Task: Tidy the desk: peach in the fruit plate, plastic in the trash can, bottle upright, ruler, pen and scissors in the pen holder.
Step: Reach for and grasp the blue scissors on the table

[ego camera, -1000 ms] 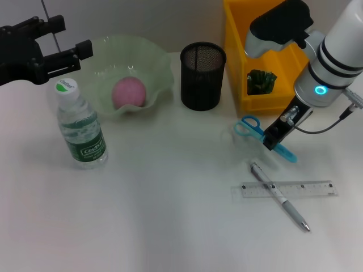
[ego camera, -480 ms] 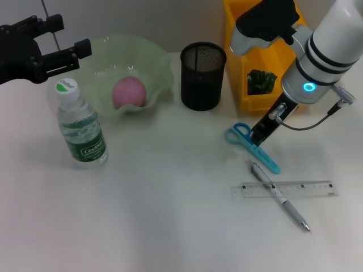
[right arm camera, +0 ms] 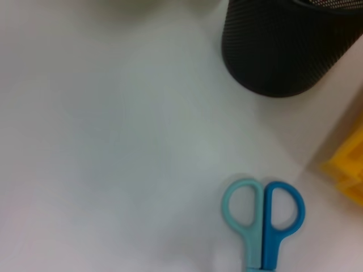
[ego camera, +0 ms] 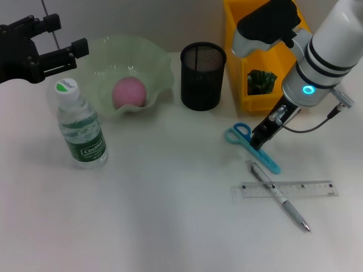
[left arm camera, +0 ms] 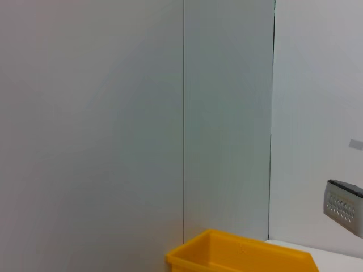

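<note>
The right gripper (ego camera: 264, 137) sits low over the middle of the scissors (ego camera: 252, 146), its dark fingers down at the blade cover; whether they have closed on it or only straddle it I cannot tell. The scissors lie flat on the desk (ego camera: 170, 215), long axis running diagonally, loop handles pointing toward the pen holder (ego camera: 202, 75) and the covered tip toward the pen (ego camera: 279, 195), which lies crossed over the ruler (ego camera: 288, 189) just beyond. The pen holder stands up and to the left of the tool, beside the trash can (ego camera: 241, 85), so the coming lift likely has to carry the scissors that way and tip them upright. The right arm is far nearer; the left gripper (ego camera: 57, 51) hangs parked with fingers spread above the bottle (ego camera: 79, 126), which stands upright next to the fruit plate (ego camera: 153, 62) holding the peach (ego camera: 129, 93). The right wrist view shows the two handle loops and the holder's mesh wall close up, but no fingers; the left wrist view shows mostly wall and the yellow trash can's top.
</note>
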